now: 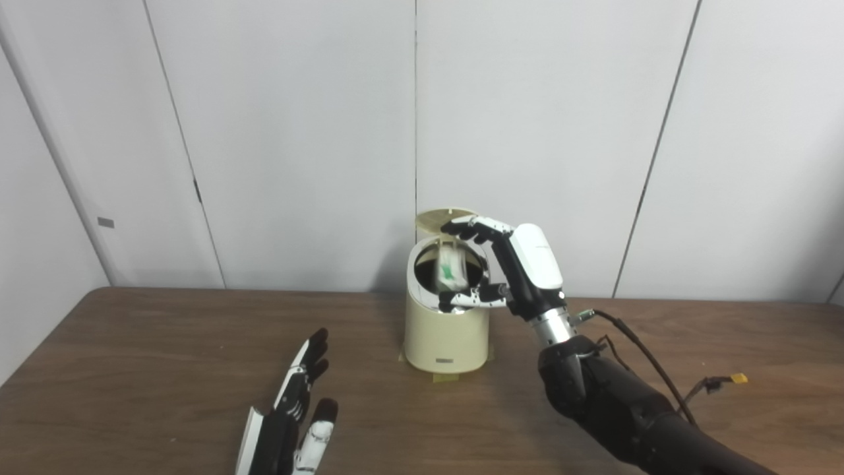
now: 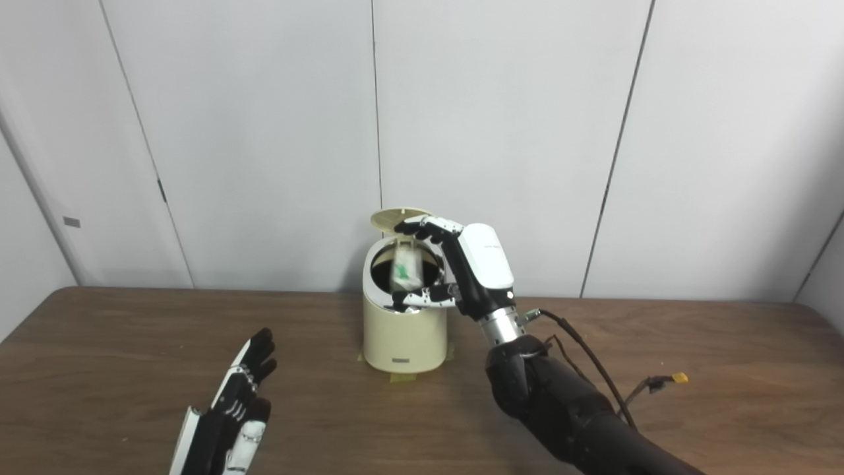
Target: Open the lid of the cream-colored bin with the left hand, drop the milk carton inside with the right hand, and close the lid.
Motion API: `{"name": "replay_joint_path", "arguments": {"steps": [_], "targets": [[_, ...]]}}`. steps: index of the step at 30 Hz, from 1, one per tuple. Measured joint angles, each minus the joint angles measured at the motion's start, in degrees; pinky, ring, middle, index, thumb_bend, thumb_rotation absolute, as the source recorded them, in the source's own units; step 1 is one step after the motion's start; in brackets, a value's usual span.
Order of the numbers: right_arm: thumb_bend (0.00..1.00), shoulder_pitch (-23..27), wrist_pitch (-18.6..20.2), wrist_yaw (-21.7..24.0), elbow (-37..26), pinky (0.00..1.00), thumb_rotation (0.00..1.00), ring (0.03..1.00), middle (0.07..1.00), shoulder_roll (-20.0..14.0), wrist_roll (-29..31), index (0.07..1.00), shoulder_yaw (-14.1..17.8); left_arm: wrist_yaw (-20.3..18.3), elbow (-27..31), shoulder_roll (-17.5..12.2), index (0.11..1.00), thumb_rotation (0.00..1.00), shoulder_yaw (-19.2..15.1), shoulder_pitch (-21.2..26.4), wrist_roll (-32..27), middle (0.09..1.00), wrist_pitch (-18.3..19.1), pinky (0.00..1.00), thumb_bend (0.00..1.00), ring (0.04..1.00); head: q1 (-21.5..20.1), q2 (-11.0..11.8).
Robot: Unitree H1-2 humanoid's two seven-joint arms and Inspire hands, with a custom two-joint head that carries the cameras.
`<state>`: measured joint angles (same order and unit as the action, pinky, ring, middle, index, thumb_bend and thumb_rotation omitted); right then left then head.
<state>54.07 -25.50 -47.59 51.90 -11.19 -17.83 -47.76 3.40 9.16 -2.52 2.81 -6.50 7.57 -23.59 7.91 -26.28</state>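
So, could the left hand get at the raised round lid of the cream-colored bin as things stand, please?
Probably yes: the left hand lies open, apart from the cream-colored bin, with bare table between. The right hand crowds the raised lid from the right.

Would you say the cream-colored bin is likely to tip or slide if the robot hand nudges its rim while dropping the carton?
The cream-colored bin looks tall for its footprint, so a rim push could tip it. Tape showing at its base probably resists sliding. The raised lid adds little weight; the right robot hand sits near the rim.
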Motion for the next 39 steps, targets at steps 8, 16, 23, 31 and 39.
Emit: {"name": "replay_joint_path", "arguments": {"steps": [8,16,23,31,39], "targets": [[0.93,0.00,0.00,0.09,0.00,0.59,0.18,0.654,0.693,0.02,0.00,0.695,0.27,-0.43,-0.01,0.00,0.955,0.79,0.00,0.00,0.04,0.971,0.01,0.93,0.48,0.963,-0.09,0.09],[0.86,-0.36,0.00,0.29,-1.12,0.54,0.28,0.588,0.628,0.01,0.77,0.630,1.56,-1.11,-0.02,0.00,0.962,0.79,0.00,0.00,0.04,0.979,0.00,0.96,0.47,0.975,-0.79,0.00],[0.78,-4.84,0.11,-3.30,-9.92,0.27,0.14,0.290,0.345,-0.10,3.26,0.320,7.75,-1.39,-0.11,-0.01,0.966,0.80,0.02,0.00,0.02,0.984,0.00,0.98,0.47,0.984,-1.40,0.17],[0.52,-12.94,-0.06,-1.50,-25.21,0.37,0.01,0.406,0.478,-2.32,5.29,0.483,16.28,-1.39,-0.72,-0.01,0.970,0.83,0.08,0.26,0.01,0.988,-0.09,0.97,0.46,0.982,-2.90,0.62],[0.63,-27.82,0.01,21.47,-38.52,0.78,0.73,0.806,0.835,-6.07,15.29,0.850,26.21,-1.12,-0.96,-0.04,0.965,0.86,-0.14,0.34,0.07,0.981,-0.09,0.96,0.47,0.986,-3.78,0.62]]}}
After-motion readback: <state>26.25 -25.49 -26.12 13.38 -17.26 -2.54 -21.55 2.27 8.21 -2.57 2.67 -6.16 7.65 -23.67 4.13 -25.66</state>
